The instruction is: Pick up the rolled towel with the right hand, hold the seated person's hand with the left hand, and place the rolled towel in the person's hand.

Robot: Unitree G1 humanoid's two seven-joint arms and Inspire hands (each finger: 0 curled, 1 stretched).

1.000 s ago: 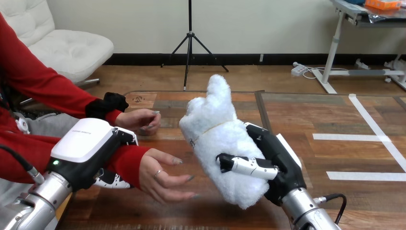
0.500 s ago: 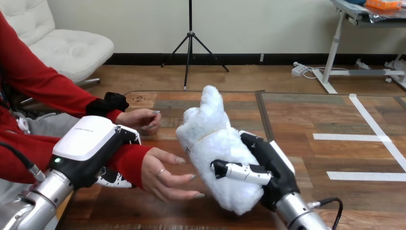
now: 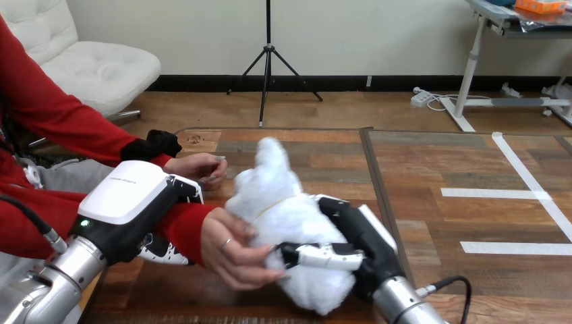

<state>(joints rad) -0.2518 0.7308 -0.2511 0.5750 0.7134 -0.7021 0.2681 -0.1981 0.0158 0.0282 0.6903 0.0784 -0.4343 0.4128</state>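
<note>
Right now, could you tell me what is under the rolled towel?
The table is under the rolled towel, which the right hand grips. The person's nearer hand touches the towel's left side.

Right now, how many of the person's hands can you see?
2. The person's near hand touches the white fluffy rolled towel; the person's far hand lies behind it, apart from the towel.

Rolled towel [image 3: 278,210] against person's hand [image 3: 228,248]
</note>
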